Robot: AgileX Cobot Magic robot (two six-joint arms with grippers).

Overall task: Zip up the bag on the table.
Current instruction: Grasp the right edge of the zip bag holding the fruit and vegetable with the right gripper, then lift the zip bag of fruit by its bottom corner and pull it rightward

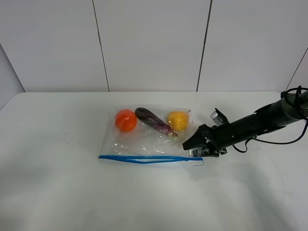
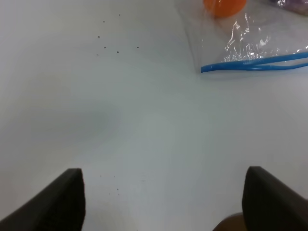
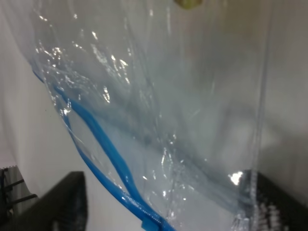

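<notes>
The large plain white surface is filling the lower half of the high view. The clear crinkly plastic zip bag is lying flat on it, just below the frame's centre.

The black right arm is reaching in from the right edge. Its pincer is sitting at the bag's lower right corner. In the right wrist view the two dark fingers are standing spread, with the film and zipper end lying between them, not pinched. The left pincer is also spread and is hovering over bare surface, well apart from the bag's left corner.

Three toys are resting along the bag's far edge: an orange ball, a purple aubergine and a yellow fruit. The thin blue zipper strip is running along the near edge. Its two tracks are looking parted along the middle, so the seal is probably not closed.

The bag is likely handling as light, limp and slippery. The film would be crumpling rather than resisting, and the whole bag could be sliding when pushed. The toys are adding only slight weight. The firmer blue strip at a corner is looking like the best hold, with one pincer pinning an end while the other presses along the tracks.
</notes>
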